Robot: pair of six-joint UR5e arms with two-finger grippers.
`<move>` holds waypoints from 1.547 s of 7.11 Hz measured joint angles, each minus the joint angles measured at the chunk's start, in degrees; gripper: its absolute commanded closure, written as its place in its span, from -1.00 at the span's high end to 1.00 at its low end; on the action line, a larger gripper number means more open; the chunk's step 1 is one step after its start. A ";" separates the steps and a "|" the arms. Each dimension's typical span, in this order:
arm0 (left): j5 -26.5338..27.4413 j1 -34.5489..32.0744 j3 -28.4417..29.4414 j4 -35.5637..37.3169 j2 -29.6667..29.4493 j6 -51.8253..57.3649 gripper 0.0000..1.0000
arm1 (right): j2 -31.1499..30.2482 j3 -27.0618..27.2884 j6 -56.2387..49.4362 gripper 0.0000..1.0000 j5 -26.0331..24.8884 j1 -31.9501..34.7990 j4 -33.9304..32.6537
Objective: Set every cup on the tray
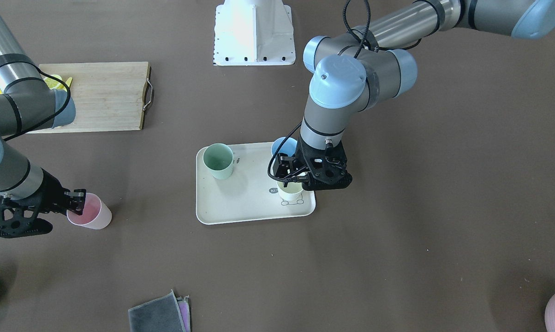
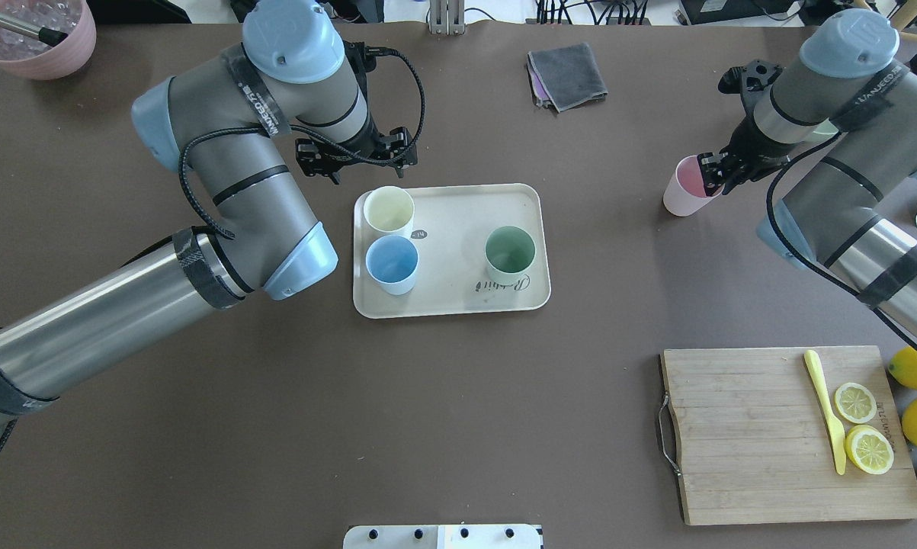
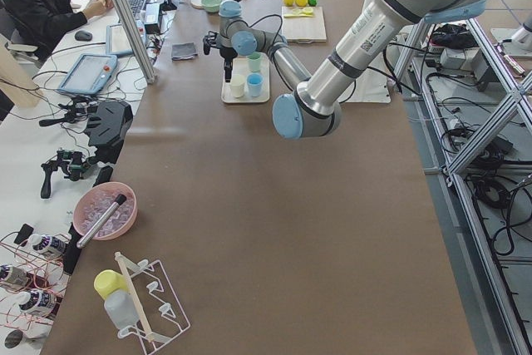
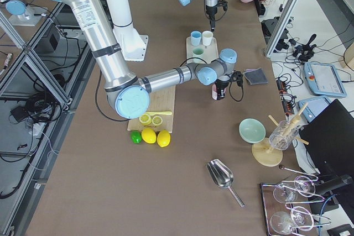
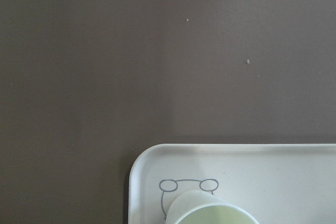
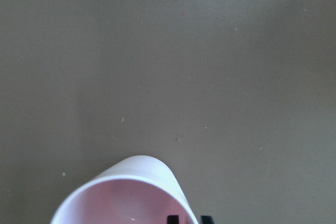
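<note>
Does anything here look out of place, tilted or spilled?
Nothing is spilled or damaged. Only the pink cup is out of place: it sits on the table, off the tray, with the right claw closing on its rim.

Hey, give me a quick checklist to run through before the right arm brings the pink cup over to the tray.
1. Grip: the right gripper has its jaws closing on the pink cup at the rim: not yet.
2. Pink cup lifted off the table: not yet.
3. Landing room: bare tray floor between the green cup and the blue cup: ok.
4. Cream cup, blue cup and green cup upright on the tray: ok.
5. Left gripper clear of the tray: not ok, it hangs over the cream cup's corner.
</note>
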 measured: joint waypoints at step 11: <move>0.24 -18.47 -16.39 -7.03 27.34 22.15 0.95 | 15.46 1.38 19.16 -1.00 -2.57 -10.91 -0.78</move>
